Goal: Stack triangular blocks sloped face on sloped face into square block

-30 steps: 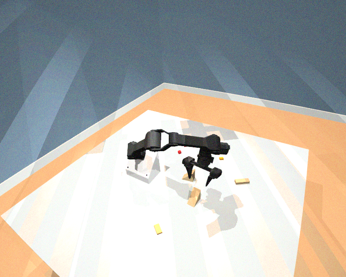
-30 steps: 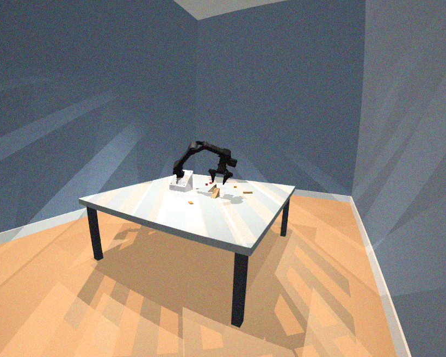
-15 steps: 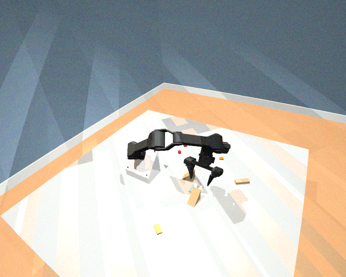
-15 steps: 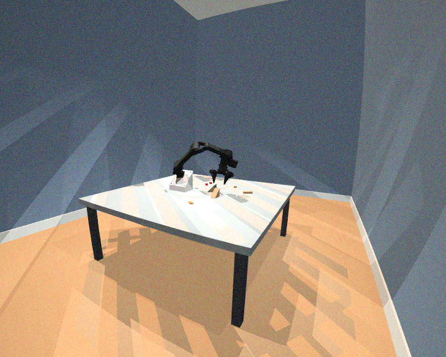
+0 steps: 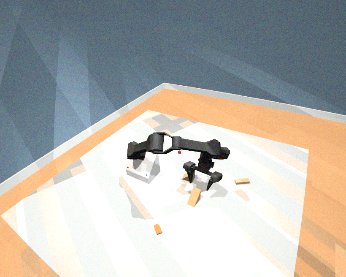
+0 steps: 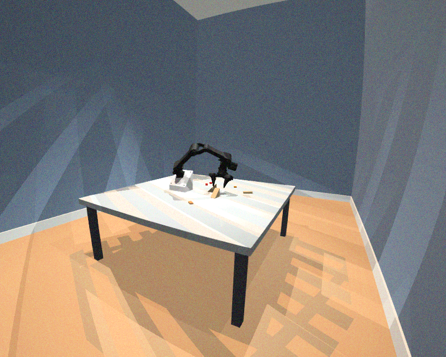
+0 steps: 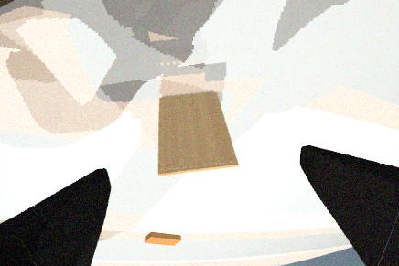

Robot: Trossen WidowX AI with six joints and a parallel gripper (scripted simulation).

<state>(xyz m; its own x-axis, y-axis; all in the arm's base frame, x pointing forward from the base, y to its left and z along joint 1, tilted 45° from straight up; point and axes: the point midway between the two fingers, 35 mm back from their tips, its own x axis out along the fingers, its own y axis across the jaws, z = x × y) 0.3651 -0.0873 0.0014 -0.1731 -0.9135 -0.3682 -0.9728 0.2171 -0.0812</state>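
Observation:
One tan triangular block rests on the table, a sloped side showing. The other triangular block stands apart behind it, toward the robot base, partly hidden by a finger in the top view. In the wrist view, one wooden block shows near the middle between the fingers; a dark brown corner shows at the top left. I cannot tell which block each is. My gripper is wide open and empty, above the table near both blocks.
A tan plank lies to the right. A small orange piece lies at the front left, and another behind the gripper. A red cube lies behind the blocks. The white robot base is left.

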